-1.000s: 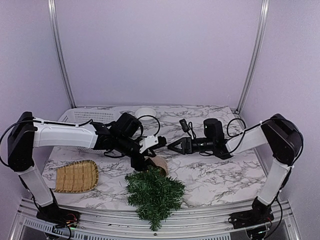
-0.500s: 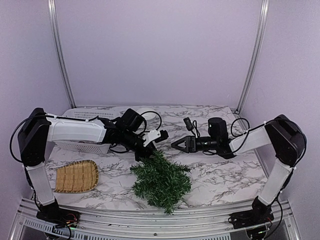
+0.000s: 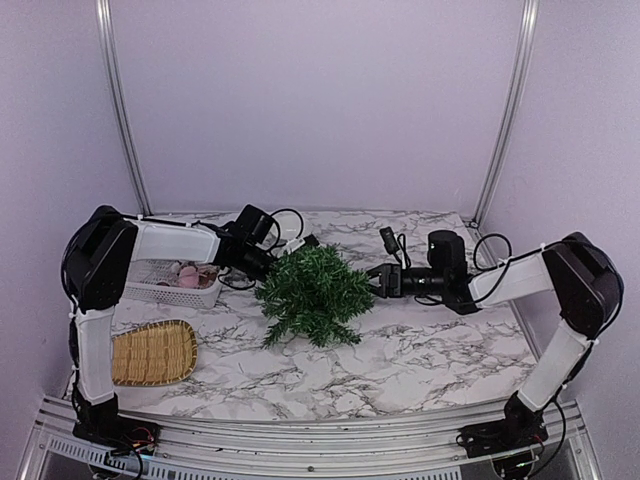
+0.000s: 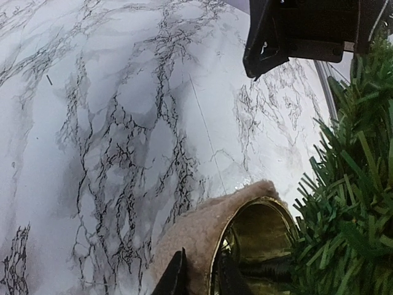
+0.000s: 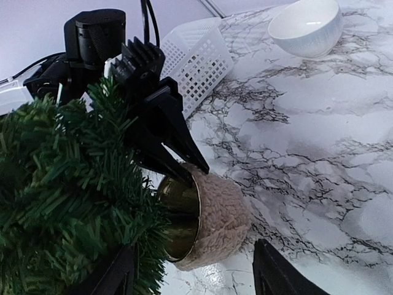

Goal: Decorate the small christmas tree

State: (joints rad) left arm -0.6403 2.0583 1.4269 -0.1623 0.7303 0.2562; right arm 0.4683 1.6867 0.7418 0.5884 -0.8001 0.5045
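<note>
Near the front, a woven tray lies on the desk. In the middle, the small christmas tree leans over. The left end effector pinches the rim of its pot, likely to stand it up for decorating. The right end effector waits just beside the tree, fingers spread, holding nothing. Farther back on the left sits a white basket.
</note>
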